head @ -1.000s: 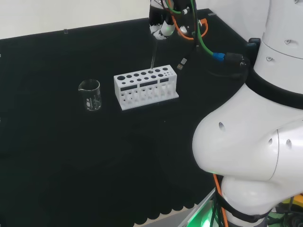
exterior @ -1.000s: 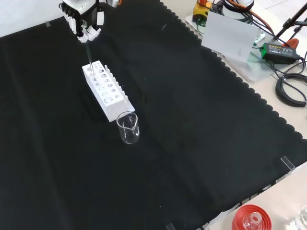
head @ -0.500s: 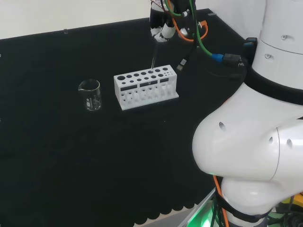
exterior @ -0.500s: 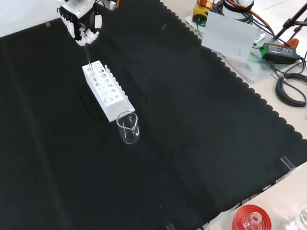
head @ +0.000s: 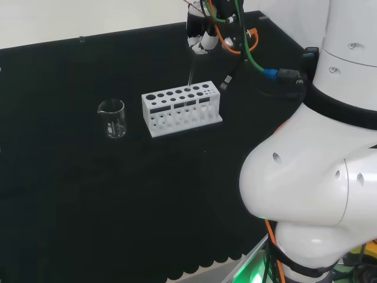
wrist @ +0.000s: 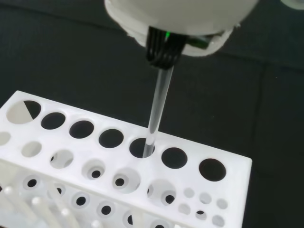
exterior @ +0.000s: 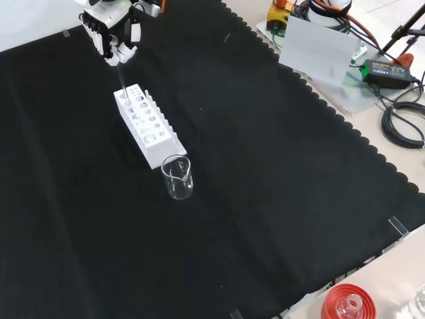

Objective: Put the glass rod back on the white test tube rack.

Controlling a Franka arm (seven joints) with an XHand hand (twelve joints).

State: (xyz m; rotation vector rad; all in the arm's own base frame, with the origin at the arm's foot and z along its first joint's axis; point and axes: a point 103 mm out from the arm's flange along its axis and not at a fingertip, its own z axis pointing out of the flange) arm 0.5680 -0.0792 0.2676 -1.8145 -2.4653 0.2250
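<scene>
The white test tube rack [head: 181, 108] [exterior: 149, 125] [wrist: 95, 156] stands on the black cloth. Above its far end, at the top of the front view, my hand [head: 198, 35] [exterior: 111, 36] is shut on the upper end of a clear glass rod [head: 190, 72] [exterior: 121, 78] [wrist: 158, 107]. The rod hangs nearly upright. In the wrist view its lower tip sits at the mouth of a hole in the rack's back row, third from one end.
An empty glass beaker [head: 112, 118] [exterior: 176, 177] stands beside the rack's other end. A red ribbed stand [exterior: 346, 303] sits off the cloth at the front view's lower right. Cables and a white sheet [exterior: 319, 50] lie beyond the cloth's scalloped edge.
The hand has come down a little with the rod over the last second. The rack and beaker have not moved.
</scene>
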